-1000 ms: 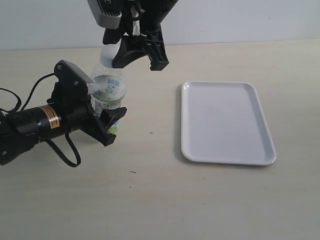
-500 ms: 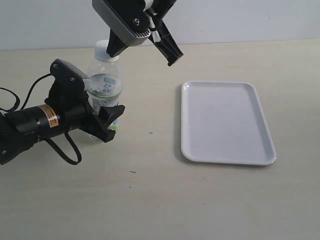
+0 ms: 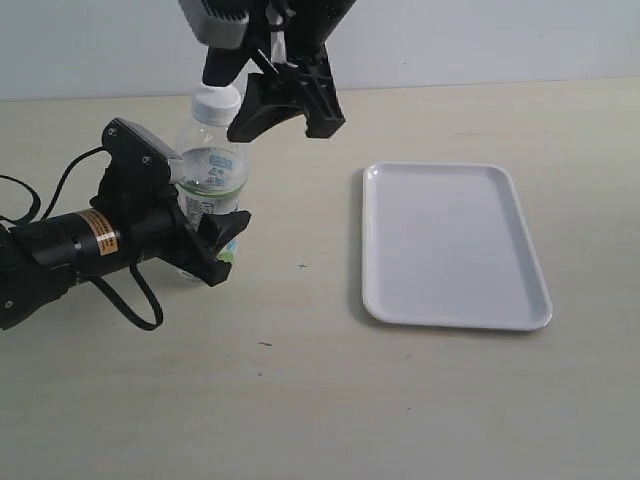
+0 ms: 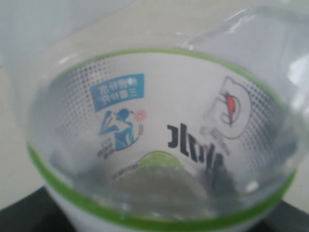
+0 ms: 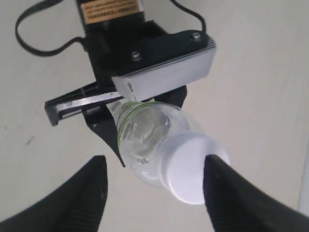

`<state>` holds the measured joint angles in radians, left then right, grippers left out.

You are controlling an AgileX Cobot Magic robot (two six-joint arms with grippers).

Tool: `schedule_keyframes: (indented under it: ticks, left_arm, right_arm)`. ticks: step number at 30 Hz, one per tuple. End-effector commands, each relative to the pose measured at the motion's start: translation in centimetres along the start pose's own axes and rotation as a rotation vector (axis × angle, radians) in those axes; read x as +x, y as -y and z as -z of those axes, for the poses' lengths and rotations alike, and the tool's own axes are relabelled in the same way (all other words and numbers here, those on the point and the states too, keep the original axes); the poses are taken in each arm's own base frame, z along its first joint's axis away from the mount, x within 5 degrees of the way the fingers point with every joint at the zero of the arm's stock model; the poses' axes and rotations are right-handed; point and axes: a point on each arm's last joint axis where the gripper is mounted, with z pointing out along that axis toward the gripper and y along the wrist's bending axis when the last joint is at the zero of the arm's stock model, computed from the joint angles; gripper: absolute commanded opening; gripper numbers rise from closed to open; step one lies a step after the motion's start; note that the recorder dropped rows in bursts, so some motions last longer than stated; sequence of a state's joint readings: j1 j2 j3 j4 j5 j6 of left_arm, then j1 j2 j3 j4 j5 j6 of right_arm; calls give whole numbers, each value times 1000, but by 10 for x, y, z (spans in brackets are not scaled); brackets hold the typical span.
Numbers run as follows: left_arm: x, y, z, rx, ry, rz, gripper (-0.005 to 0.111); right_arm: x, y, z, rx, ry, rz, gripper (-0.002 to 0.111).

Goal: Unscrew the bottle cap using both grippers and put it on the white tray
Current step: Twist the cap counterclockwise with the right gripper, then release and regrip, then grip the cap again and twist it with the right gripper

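The clear bottle (image 3: 210, 180) with its white-and-green label stands on the table, and my left gripper (image 3: 205, 205), the one with the orange label, is shut on its lower body. The label (image 4: 159, 135) fills the left wrist view. The white ribbed bottle cap (image 3: 215, 103) sits on the neck. My right gripper (image 3: 285, 118) hangs open just above and to the right of the cap. In the right wrist view the cap (image 5: 193, 166) lies beside one black finger (image 5: 231, 198), far from the other. The white tray (image 3: 455, 245) lies flat at the right, with nothing on it.
Black cables (image 3: 130, 300) loop on both sides of the left arm. A pale wall (image 3: 500, 40) runs along the table's far edge. Bare table (image 3: 300, 380) stretches between the bottle and the tray and across the front.
The right gripper twisted round above the bottle and turned back, ending open and slightly right of the cap. The bottle, leaning a second ago, now stands straighter in the left gripper.
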<state>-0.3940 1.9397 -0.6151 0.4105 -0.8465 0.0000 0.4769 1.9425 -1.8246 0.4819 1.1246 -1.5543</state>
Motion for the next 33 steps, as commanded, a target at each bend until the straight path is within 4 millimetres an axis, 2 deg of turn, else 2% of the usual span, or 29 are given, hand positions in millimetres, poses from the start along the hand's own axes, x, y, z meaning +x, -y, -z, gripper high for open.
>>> schedule_keyframes:
  ticks: [1, 7, 9, 17, 27, 33]
  left_arm:
    - [-4, 1, 1, 0, 10, -27, 0]
    - [-4, 1, 1, 0, 8, -26, 0]
    - [-4, 1, 1, 0, 8, -26, 0]
    - [-4, 1, 1, 0, 8, -26, 0]
    - [-3, 1, 1, 0, 6, -26, 0]
    - [-3, 1, 1, 0, 6, -26, 0]
  right_arm:
    - [-7, 3, 17, 80, 25, -307, 59]
    - [-5, 11, 15, 161, 66, -785, 59]
    - [-3, 12, 11, 157, 65, -828, 59]
    - [7, 14, -11, 131, 42, -875, 59]
    - [7, 14, -12, 126, 39, -878, 56]
    - [13, 14, -24, 105, 21, -890, 55]
